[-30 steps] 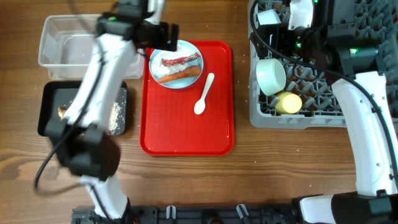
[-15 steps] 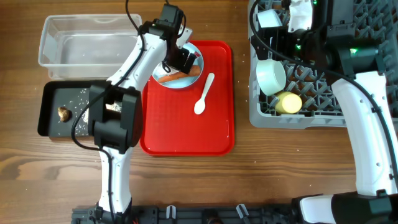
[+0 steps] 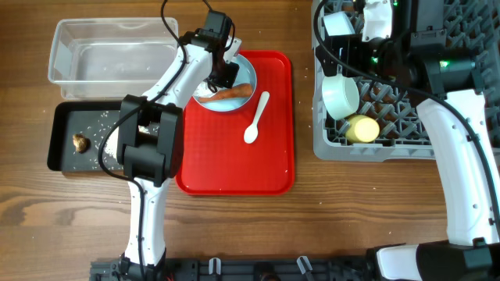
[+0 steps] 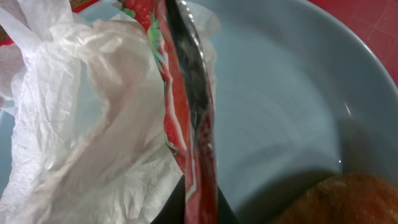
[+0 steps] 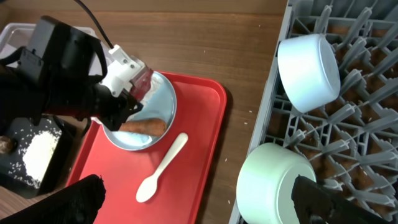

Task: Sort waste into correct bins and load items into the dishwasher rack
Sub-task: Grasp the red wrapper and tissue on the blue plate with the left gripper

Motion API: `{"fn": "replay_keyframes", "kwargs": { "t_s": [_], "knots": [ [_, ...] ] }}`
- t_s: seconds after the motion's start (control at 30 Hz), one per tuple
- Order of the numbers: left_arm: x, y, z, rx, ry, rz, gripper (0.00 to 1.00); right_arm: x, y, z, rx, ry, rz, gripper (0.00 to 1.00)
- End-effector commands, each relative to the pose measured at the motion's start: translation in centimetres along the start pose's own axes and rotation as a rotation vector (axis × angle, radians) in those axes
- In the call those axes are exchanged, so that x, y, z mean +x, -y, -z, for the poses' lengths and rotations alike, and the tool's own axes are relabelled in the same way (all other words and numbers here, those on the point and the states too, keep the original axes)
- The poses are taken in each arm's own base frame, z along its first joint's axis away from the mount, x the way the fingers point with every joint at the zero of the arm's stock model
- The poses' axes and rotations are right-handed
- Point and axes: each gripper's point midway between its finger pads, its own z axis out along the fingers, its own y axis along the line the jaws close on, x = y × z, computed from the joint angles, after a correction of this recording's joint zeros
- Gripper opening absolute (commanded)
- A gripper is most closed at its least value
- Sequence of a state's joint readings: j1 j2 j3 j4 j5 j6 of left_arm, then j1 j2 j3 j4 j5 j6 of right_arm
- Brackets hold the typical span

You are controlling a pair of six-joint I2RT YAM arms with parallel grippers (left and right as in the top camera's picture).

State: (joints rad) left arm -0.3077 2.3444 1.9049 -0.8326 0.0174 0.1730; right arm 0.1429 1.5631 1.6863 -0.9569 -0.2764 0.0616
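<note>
The left gripper (image 3: pixel 222 70) is working over the plate (image 3: pixel 245 73), which is sitting at the far-left corner of the red tray (image 3: pixel 234 168). In the wrist view its jaws are looking pressed together on the wrapper (image 4: pixel 186 124), pinching the strip edge-on where it is running down between the two dark tips. The wrapper is lying on the plate's far-left side, touching the tissue (image 4: pixel 81 130), with the carrot (image 3: pixel 228 94) along the near rim. The right gripper (image 5: pixel 196 193) is hanging over the rack (image 3: pixel 375 150) at the table's right edge, its jaws spread wide and holding nothing.

The step in hand, as I am judging it, is lifting the wrapper out for the tub (image 3: pixel 109 48) at the table's far-left corner, since the black tray (image 3: pixel 55 133) by the left edge is holding food scraps. Doing it well is calling for a slow, straight rise, so the tissue is peeling away from the wrapper rather than coming along. If it is clinging, both are probably heading for the same bin anyway. The plate is looking light and may be dragging or tipping, so the pull should be going upward, not sideways, and passing clear of the carrot and the spoon (image 3: pixel 255 119).
</note>
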Motion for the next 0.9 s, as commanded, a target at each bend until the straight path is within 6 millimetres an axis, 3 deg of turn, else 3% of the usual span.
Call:
{"fn": "replay_keyframes", "kwargs": {
  "t_s": [0.0, 0.1, 0.2, 0.23, 0.37, 0.47, 0.63, 0.7, 0.77, 0.8, 0.87],
  "knots": [
    [-0.8, 0.3, 0.5, 0.017, 0.022, 0.044, 0.04, 0.0, 0.5, 0.1, 0.03, -0.001, 0.013, 1.0],
    [-2.9, 0.0, 4.2, 0.014, 0.098, 0.112, 0.04, 0.1, 0.5, 0.1, 0.033, -0.006, 0.011, 1.0],
    [-5.4, -0.2, 9.8, 0.011, 0.217, 0.133, 0.04, 0.1, 0.5, 0.1, 0.033, -0.008, 0.011, 1.0],
    [-6.4, -0.2, 13.0, 0.009, 0.282, 0.144, 0.04, 0.2, 0.5, 0.1, 0.033, -0.009, 0.01, 1.0],
    [-7.3, -0.9, 19.3, -0.003, 0.402, 0.155, 0.04, 0.1, 0.5, 0.1, 0.033, -0.008, 0.011, 1.0],
    [-7.1, -3.4, 21.8, -0.055, 0.447, 0.193, 0.04, 0.2, 0.5, 0.1, 0.033, -0.011, 0.01, 1.0],
    [-5.3, -13.4, 21.4, -0.285, 0.437, 0.348, 0.04, 0.2, 0.5, 0.1, 0.033, -0.009, 0.01, 1.0],
    [-4.8, -17.3, 19.5, -0.327, 0.425, 0.407, 0.04, 0.2, 0.6, 0.0, 0.033, -0.011, 0.006, 1.0],
    [-3.9, -21.0, 16.4, -0.351, 0.406, 0.479, 0.05, 0.2, 0.6, -0.1, 0.033, -0.014, 0.006, 1.0],
    [-3.3, -22.2, 14.7, -0.348, 0.387, 0.53, 0.12, 0.2, 0.6, -0.1, 0.033, -0.014, 0.006, 1.0],
    [-2.3, -22.7, 12.4, -0.317, 0.342, 0.554, 0.4, 0.3, 0.6, -0.1, 0.034, -0.018, 0.005, 1.0]
  ]
}}
